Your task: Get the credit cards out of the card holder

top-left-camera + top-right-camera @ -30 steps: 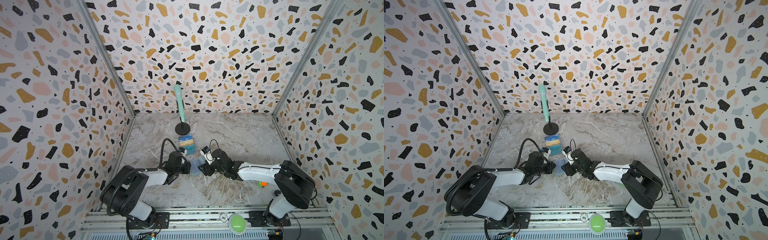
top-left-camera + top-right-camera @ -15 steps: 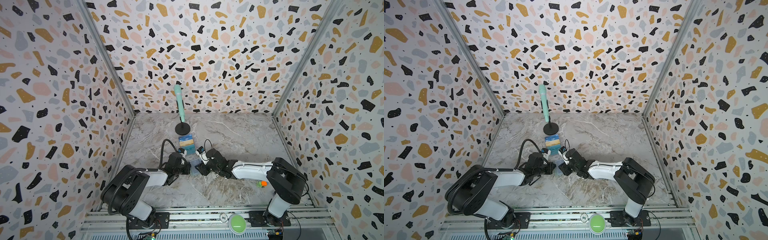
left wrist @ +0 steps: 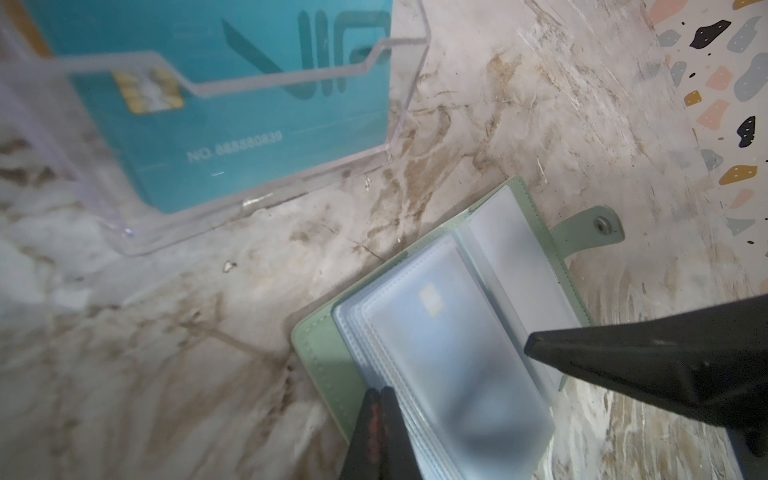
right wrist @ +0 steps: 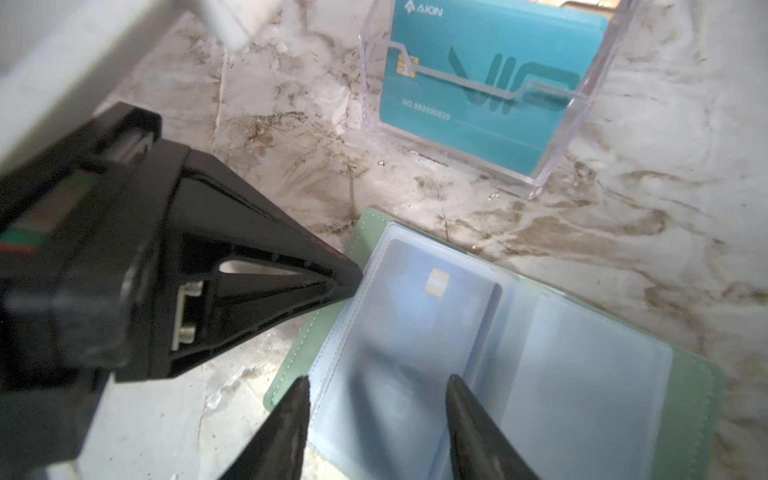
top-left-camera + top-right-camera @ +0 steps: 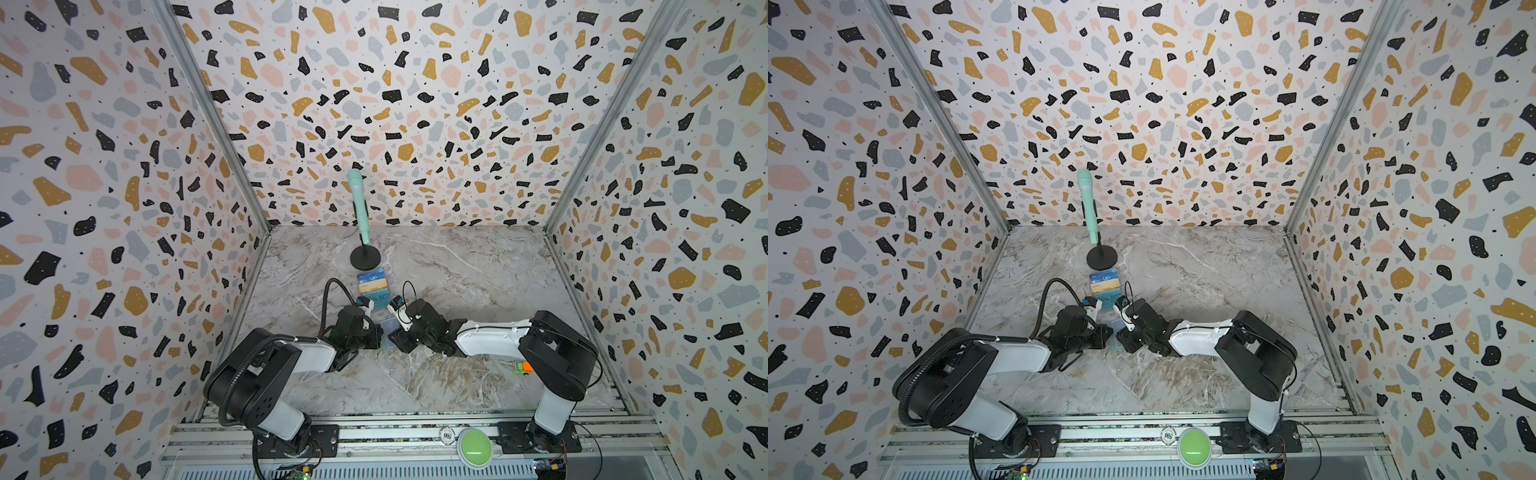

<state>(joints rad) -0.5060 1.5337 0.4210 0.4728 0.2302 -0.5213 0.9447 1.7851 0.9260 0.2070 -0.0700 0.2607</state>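
Note:
The mint-green card holder (image 4: 698, 395) lies open on the marble floor between my two grippers, seen in both top views (image 5: 390, 341) (image 5: 1115, 337). A dark blue credit card (image 4: 432, 324) with a gold chip sits inside the top pale blue sleeve of its left page; it shows blurred in the left wrist view (image 3: 449, 332). My left gripper (image 3: 380, 392) is shut, its tip pressed on the holder's outer edge beside the sleeve pages. My right gripper (image 4: 377, 381) is open just above that page, one fingertip at each side of the carded sleeve. No golden yellow card shows in the holder.
A clear tiered stand (image 5: 372, 286) holding a teal card (image 4: 478, 83) and others stands just behind the holder. Farther back is a mint microphone on a black round base (image 5: 365, 257). A small orange and green object (image 5: 523, 368) lies by the right arm. Patterned walls close three sides.
My right gripper has shifted left over the holder's left page and its jaws have narrowed somewhat. The left gripper has stayed put, shut.

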